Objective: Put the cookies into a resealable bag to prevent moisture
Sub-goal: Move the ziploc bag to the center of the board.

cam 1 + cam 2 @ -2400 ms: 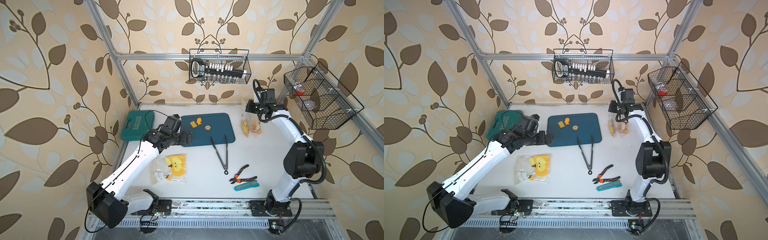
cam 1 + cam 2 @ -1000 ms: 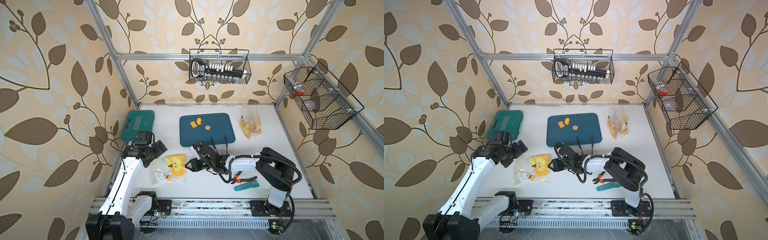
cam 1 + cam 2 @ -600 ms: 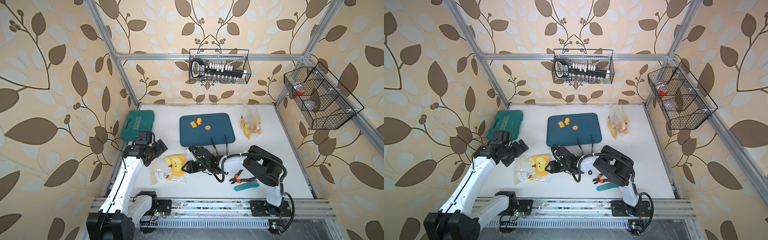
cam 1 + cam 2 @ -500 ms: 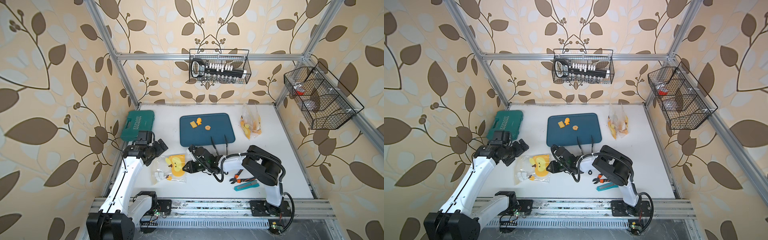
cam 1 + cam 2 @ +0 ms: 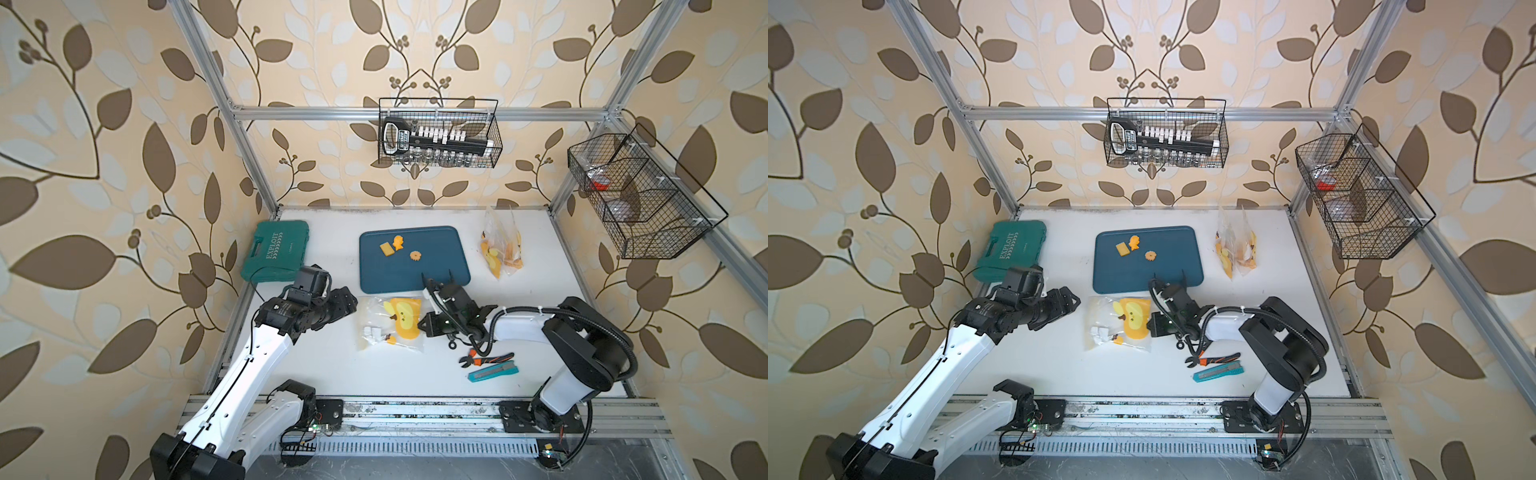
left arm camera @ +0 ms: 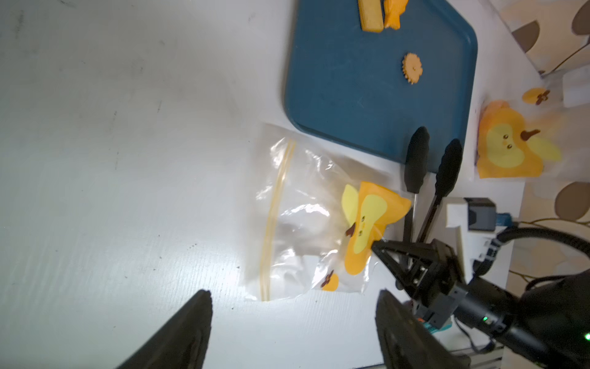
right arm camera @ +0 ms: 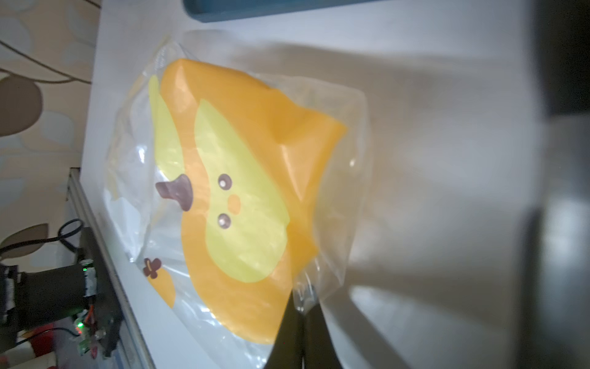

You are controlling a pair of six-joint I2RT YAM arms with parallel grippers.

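Leaf-patterned wallpaper all round, a white table (image 5: 316,374) below, and the action is at the clear bag (image 5: 392,322) lying flat mid-table, printed with a yellow-and-orange cartoon face. The right pincer (image 7: 301,308) is clamped tight on the bag's edge, at the end away from the zip strip. The left pincer (image 6: 293,295) hovers just short of the zip end, jaws well apart, gripping nothing. The cookies (image 5: 415,255) sit on the blue tray (image 5: 415,274) just behind the bag: a square and an orange one touching, a flower apart. Black tongs (image 6: 415,159) rest with their tips on the tray's near rim. At the back left, a green case (image 5: 276,251) reads "EXPLOIT". The label on the tool in the rear wire basket (image 5: 438,133) is too small to read.
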